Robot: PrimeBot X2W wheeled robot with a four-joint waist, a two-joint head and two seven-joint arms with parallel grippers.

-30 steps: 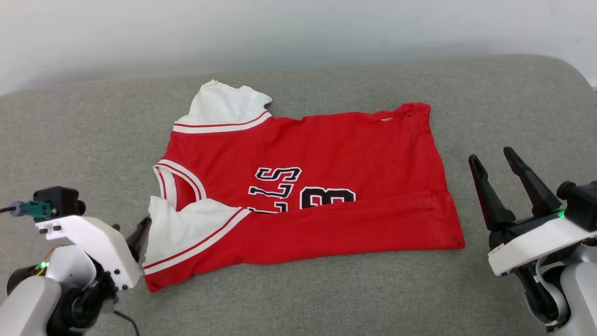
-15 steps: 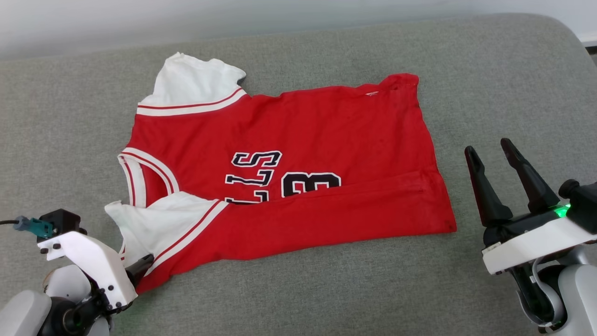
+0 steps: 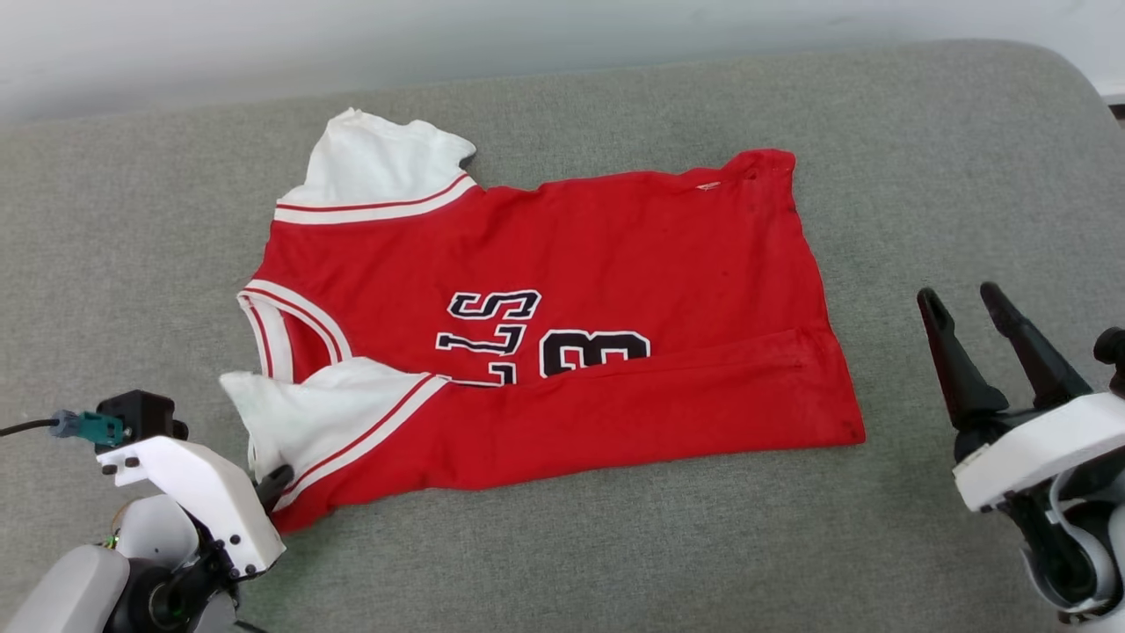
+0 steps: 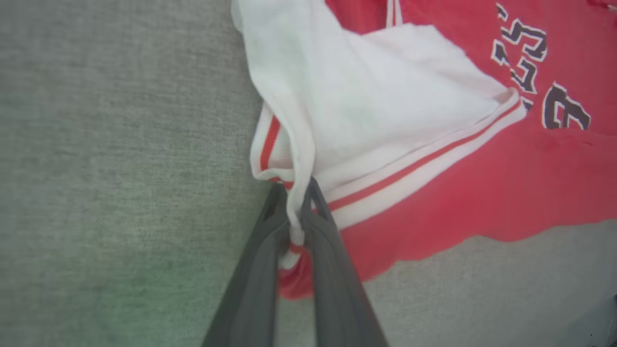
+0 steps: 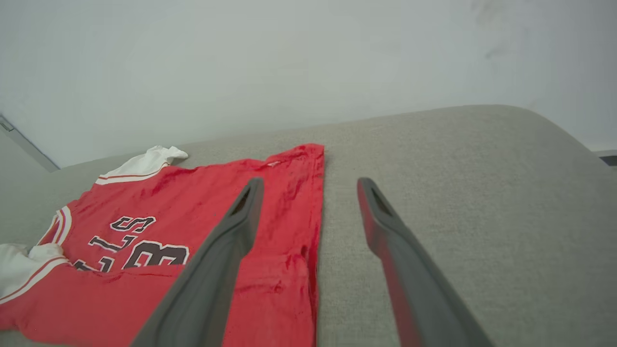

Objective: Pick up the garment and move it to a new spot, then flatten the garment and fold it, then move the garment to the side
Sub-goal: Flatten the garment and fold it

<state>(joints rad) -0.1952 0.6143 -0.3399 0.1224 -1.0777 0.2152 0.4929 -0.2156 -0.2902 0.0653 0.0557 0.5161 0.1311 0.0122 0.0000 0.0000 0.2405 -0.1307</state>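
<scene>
The red garment (image 3: 615, 290) lies spread on a grey padded surface, neck to the left, hem to the right. Its near long side is folded over and covers part of the black-white lettering. In the left wrist view my left gripper (image 4: 296, 188) is shut on the striped edge of the near white sleeve (image 4: 385, 106), at the garment's (image 4: 458, 193) near left corner; the head view shows that gripper (image 3: 274, 482) at the same corner. My right gripper (image 3: 960, 295) hangs open right of the hem, apart from the cloth. Its wrist view shows the open gripper (image 5: 310, 182) above the garment's (image 5: 159, 207) hem edge.
The grey padded surface (image 3: 562, 554) runs wide on every side of the garment, with a rounded far right corner (image 3: 1055, 79). A pale wall (image 3: 527, 35) stands right behind its far edge.
The head camera has shifted. My left gripper went from beside the near sleeve to its lower edge and shut on it; the sleeve edge is now bunched. The right gripper stays open.
</scene>
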